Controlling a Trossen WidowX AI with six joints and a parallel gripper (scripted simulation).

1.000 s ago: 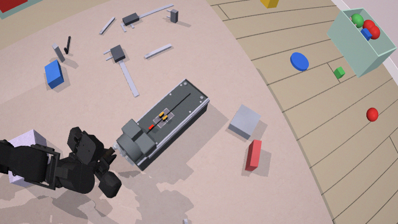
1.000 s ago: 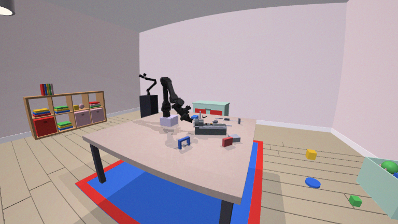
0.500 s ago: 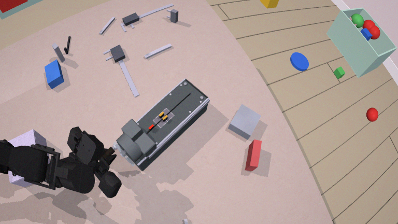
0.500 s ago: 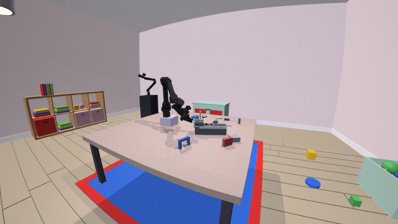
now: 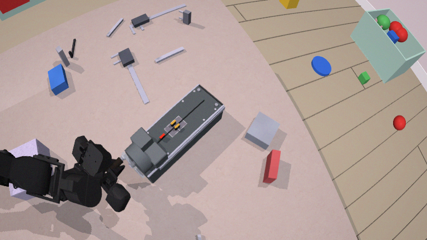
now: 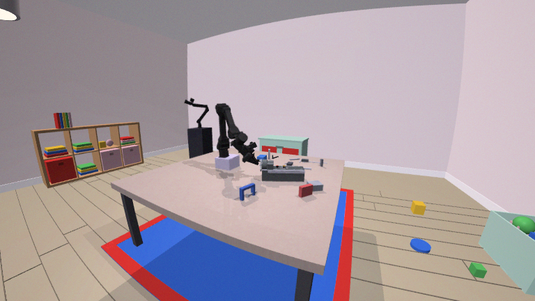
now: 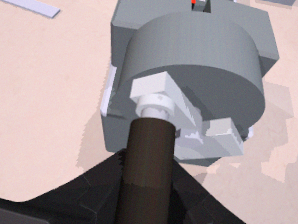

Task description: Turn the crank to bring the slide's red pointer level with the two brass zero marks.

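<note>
The grey machine (image 5: 190, 119) (image 6: 283, 175) stands on the table. Its red pointer (image 5: 162, 136) (image 7: 194, 1) sits in the slot, between the housing (image 7: 190, 45) and the two brass zero marks (image 5: 173, 122) (image 5: 177, 126), short of level with them on the housing side. The white crank arm (image 7: 182, 102) is at the machine's near end, with the dark brown handle (image 5: 116, 163) (image 7: 150, 165) sticking out from its upper left end in the wrist view. My gripper (image 5: 115, 168) (image 7: 145, 161) is shut on the handle; the fingers lie on both sides of it. The fingertips are partly hidden behind the handle.
A grey block (image 5: 262, 129) and a red block (image 5: 272, 166) lie beyond the machine's right side. A blue block (image 5: 58, 79), calipers-like pieces (image 5: 126, 57) (image 5: 140, 20) and flat bars (image 5: 169, 54) lie on the other side. A blue arch (image 6: 247, 189) stands toward the table's front.
</note>
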